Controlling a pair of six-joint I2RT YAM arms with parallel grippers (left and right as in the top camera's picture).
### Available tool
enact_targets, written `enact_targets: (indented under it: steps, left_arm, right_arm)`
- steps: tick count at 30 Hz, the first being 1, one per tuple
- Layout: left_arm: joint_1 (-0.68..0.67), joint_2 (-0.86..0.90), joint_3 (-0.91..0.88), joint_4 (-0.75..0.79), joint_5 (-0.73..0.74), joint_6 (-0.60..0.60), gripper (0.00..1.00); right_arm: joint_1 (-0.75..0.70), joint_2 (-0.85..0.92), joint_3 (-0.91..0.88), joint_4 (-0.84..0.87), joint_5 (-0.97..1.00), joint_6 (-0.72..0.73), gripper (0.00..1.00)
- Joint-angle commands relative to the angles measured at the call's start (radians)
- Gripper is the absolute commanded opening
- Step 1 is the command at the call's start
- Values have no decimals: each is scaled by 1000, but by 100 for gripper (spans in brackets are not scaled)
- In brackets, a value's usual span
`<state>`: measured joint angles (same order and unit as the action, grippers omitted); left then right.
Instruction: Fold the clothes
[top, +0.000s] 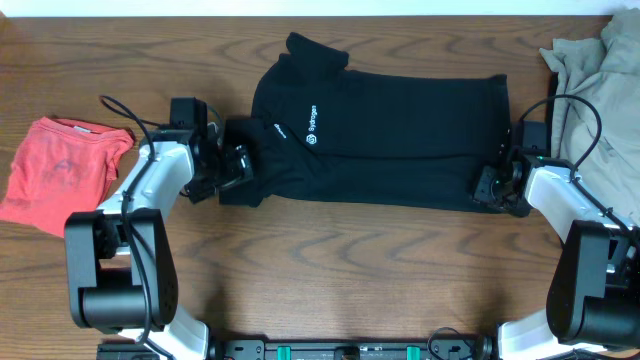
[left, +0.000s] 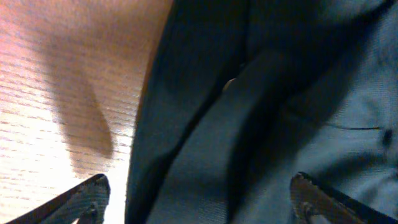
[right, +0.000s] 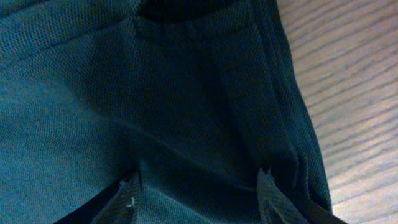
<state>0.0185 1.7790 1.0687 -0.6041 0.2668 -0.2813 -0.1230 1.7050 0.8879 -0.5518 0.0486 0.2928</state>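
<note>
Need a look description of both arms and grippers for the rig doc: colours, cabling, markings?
Both match: the left arm and right arm have white link shells with black joint housings and bases. A loose black cable loops near each wrist. The left gripper and right gripper are black and blocky, with dark tapering fingers. No markings are legible.

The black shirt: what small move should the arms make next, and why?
Probably close both grippers on the cloth. The left gripper and right gripper stand open at opposite ends of the black shirt, pinching nothing, so neither can fold until closed.
</note>
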Motion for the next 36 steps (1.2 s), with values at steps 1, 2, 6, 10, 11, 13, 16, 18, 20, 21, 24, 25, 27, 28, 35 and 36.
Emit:
enact_targets:
  steps: [1,2,6,10,11,13,16,18,20,21,24,25,27,28,35,36]
  left_arm:
    - [2,27,-27,0,-25,22,83]
    - [2,28,-31,0,-25,22,77]
    - [2,28,-33,0,-25,22,51]
    - [2,28,-33,0,-25,22,35]
    - [2,28,-33,0,-25,22,31]
    - [2,28,-33,-2,-25,22,25]
    - [2,28,-33,-14,-25,22,19]
    - [2,28,-33,-32,-25,22,14]
    - [3,28,-33,-50,-25,22,14]
    - [2,28,-33,-54,-25,22,14]
    - [3,28,-33,-57,-25,22,13]
    - [2,28,-33,-56,-25,22,13]
    - [2,28,-33,-56,-26,22,13]
    - [3,28,-33,-56,-26,22,13]
    - [3,28,-33,-57,-26,22,6]
    - [3,28,-33,-61,-26,22,6]
  right_arm:
    - [-16,-1,-21,-21,32,-2,57]
    - [-16,-1,-21,-24,39,-2,57]
    - [-16,-1,-21,-37,74,-1,57]
    - [-16,-1,-21,-23,134,6,60]
    - [-16,-2,-20,-2,135,0,62]
    - [-16,-2,-14,19,128,-39,63]
    - [-18,-2,4,16,131,-40,65]
    - [-22,-3,18,10,134,-40,66]
    - [-28,-3,24,10,137,-40,66]
    - [-32,-3,24,9,136,-40,66]
    - [-43,-3,19,-20,156,-40,66]
    - [-45,-3,17,-26,169,-39,66]
    - [-55,-3,8,-28,196,-39,66]
    - [-58,-3,4,-27,199,-39,66]
    - [-68,-3,-28,-27,179,-39,32]
    - [-68,-3,-35,-27,179,-39,26]
